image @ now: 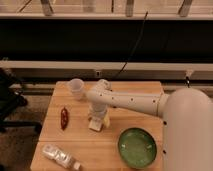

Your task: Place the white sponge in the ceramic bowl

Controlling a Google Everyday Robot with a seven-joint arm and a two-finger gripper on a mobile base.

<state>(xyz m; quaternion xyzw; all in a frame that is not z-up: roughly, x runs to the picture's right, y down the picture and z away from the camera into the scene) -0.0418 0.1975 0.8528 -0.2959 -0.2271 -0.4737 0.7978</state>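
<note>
Okay, my gripper (pixel 98 116) on off-white rectangular sponge (pixel 96 126), long axis toward camera; grip I cannot tell. Green glazed bowl (pixel 137 148) right of jaws, red pepper (pixel 64 117) left.

arm (pixel 131 101): cream-white smooth rounded tube, few small dark dots | shell (pixel 189 131): large, rounded, cream-white | gripper (pixel 97 116): pale, at arm's tip, down at the white sponge (pixel 95 127)

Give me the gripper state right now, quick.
Gripper: down at the white sponge, left of the ceramic bowl; open, closed or holding cannot be told.
</note>
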